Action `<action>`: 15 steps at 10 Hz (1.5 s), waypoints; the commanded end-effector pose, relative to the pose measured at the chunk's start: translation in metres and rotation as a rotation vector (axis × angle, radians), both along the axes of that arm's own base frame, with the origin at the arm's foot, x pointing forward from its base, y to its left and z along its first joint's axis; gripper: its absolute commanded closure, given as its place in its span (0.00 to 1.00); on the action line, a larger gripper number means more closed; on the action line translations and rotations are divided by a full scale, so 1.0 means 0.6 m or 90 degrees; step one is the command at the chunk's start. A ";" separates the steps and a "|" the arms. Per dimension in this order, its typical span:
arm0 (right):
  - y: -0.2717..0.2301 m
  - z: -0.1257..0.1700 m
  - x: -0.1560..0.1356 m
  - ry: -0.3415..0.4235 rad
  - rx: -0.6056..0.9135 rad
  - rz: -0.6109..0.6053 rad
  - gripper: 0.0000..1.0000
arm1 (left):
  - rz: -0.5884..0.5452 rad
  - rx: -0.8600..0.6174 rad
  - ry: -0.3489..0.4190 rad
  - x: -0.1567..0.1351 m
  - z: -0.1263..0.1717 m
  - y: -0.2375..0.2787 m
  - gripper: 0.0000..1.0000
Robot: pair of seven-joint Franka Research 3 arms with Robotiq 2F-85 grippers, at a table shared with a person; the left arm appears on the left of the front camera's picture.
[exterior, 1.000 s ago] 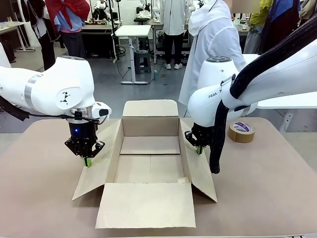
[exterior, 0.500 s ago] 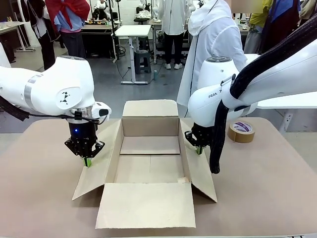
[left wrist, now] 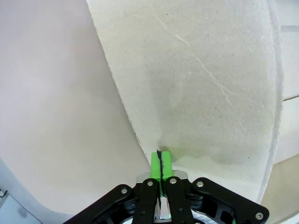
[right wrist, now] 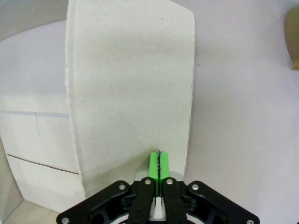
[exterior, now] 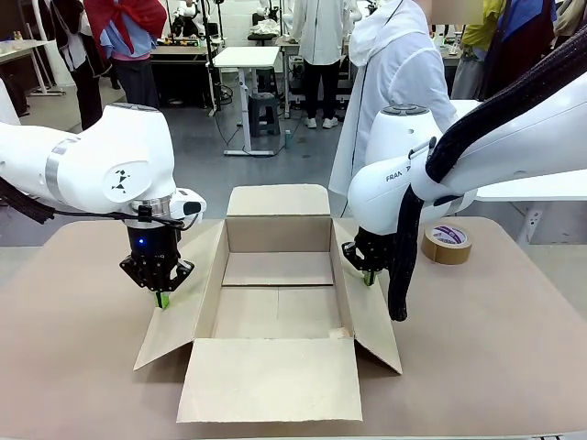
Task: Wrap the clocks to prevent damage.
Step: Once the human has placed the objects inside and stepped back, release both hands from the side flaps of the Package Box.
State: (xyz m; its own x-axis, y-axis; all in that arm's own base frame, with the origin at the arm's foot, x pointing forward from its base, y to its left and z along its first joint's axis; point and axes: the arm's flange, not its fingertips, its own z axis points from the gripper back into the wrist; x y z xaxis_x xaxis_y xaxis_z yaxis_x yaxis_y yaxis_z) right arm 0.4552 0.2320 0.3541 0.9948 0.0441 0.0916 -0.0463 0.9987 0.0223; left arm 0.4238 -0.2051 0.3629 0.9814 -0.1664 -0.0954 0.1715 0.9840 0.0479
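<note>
Tape roll cut off by pic edge

An open cardboard box sits in the middle of the tabletop with its four flaps spread outward. The robot's left hand points straight down with its green fingers pressed together, the tips at the outer edge of the left flap. The right hand, also pinched together, meets the right flap near the middle of its length, partly behind a black cable sleeve. A brown tape roll lies flat near the box's right side. A person in a white coat stands at the far side.
</note>
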 end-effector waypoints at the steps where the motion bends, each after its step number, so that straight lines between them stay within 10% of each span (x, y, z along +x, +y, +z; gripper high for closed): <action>1: 0.001 -0.002 -0.004 0.000 0.000 -0.001 0.99 | -0.003 0.003 -0.004 0.000 0.000 0.001 0.99; 15: 0.001 -0.002 -0.004 0.000 0.000 -0.001 0.99 | -0.003 0.003 -0.004 0.000 0.000 0.001 0.99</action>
